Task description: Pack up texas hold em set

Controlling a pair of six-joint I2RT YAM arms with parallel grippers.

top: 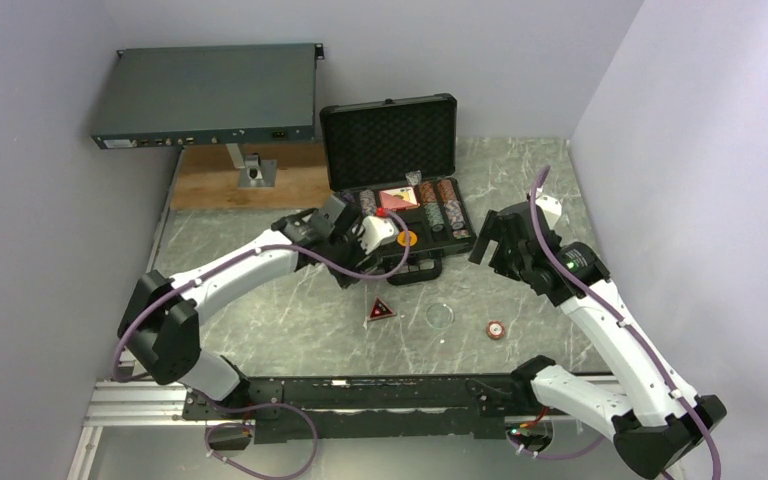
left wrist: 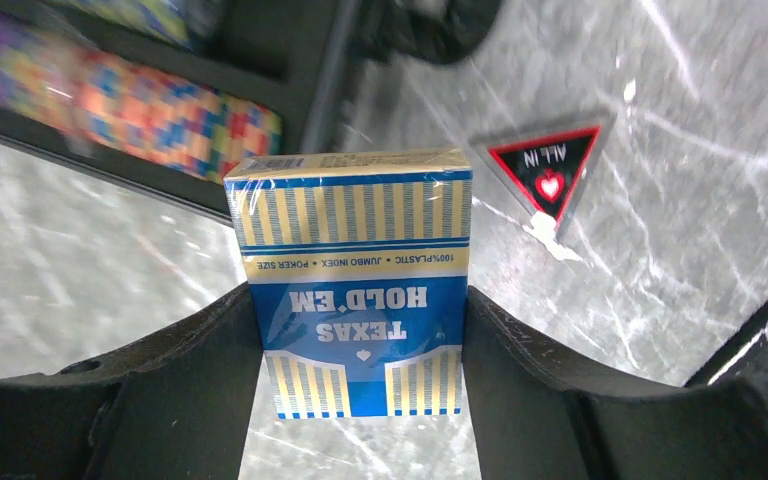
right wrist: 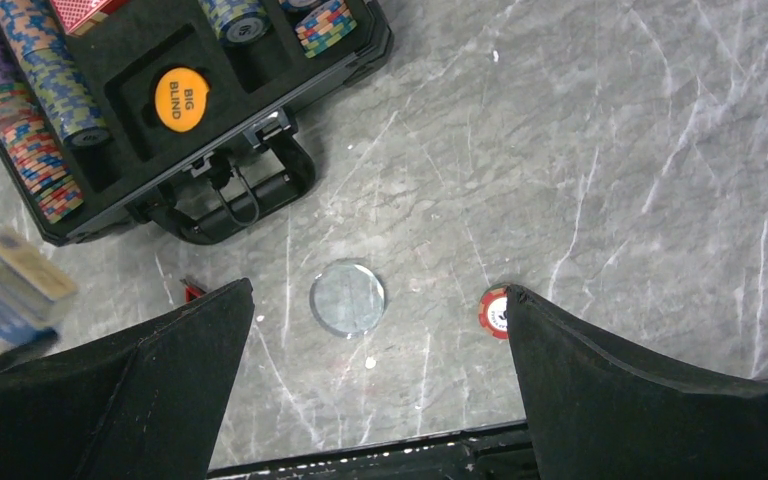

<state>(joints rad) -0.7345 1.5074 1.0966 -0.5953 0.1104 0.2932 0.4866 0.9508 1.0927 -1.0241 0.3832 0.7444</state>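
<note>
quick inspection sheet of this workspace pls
surface: grey marbled table top
job's things: black hard briefcase open, striped chip rows and orange round big blind button inside; red triangular all-in marker, clear round disc and red-and-white chip loose on the table
clutter: large flat grey electronics box on a stand, wooden board under it, far left
tools: left tool shut on blue-and-gold card deck; right tool open, empty
cables: purple cables along both arms
surroundings: plain pale walls

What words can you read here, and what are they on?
"TEXAS HOLD'EM": blue card box in the left tool.
"100% PLASTIC • JUMBO INDEX • POKER SIZE": same box.
"ALL IN": red triangle.
"BIG BLIND": orange button.
The red chip: print too small.
</note>
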